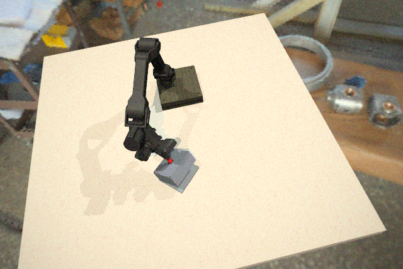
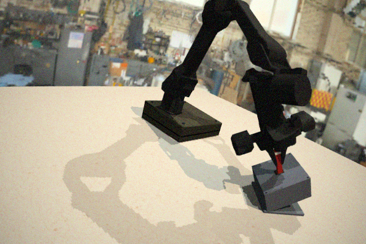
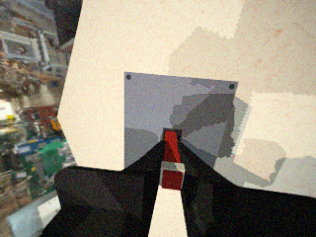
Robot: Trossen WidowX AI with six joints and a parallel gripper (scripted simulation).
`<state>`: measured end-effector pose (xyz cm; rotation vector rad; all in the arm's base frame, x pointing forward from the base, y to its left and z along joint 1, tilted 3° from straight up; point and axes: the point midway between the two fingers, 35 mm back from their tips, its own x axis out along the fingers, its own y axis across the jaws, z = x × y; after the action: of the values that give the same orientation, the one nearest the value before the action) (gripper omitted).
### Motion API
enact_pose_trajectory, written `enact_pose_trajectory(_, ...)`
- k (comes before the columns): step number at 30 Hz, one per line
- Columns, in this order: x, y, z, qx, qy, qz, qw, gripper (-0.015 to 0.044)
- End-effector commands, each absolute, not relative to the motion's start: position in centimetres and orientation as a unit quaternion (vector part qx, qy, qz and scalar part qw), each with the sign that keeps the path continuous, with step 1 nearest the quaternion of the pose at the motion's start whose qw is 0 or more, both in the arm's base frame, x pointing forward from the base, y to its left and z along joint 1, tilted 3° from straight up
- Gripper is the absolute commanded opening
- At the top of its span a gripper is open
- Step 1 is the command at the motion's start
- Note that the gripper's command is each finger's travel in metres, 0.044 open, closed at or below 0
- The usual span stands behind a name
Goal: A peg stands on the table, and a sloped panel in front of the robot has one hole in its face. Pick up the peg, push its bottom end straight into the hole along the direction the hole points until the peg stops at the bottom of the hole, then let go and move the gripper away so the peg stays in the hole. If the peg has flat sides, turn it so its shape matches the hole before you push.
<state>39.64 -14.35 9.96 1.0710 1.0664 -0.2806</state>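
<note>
The red peg [image 1: 170,160] [image 2: 279,164] [image 3: 172,154] has flat sides and a pale band near its top end. My gripper [image 1: 169,158] [image 2: 278,160] [image 3: 170,145] is shut on it, with a finger on each side, above the sloped face of the grey panel block [image 1: 174,172] [image 2: 289,173] [image 3: 143,106]. The peg's bottom end is at the square hole [image 3: 178,132] and looks to be inside its mouth; dark edge shows around it in the wrist view. How deep it sits is hidden. The top end stands out between the fingers.
The block rests on a thin grey base plate [image 1: 185,186] [image 2: 291,209] on the pale table [image 1: 260,162] [image 2: 103,220]. The arm's dark base [image 1: 182,87] [image 2: 189,123] stands behind it. Arm shadows fall across the table and the sloped face.
</note>
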Motion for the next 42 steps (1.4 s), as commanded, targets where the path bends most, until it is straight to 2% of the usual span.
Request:
enact_pose_trajectory(1,39.78,-14.04,9.69,0.485,0.484,-0.126,0.718,0.0)
enact_pose_trajectory(24,39.84,-14.14,9.5,0.484,0.482,-0.126,0.72,0.0)
enact_pose_trajectory(40,39.68,-14.29,9.82,0.484,0.482,-0.126,0.719,0.042)
enact_pose_trajectory(42,39.51,-14.45,10.16,0.484,0.483,-0.126,0.719,0.044)
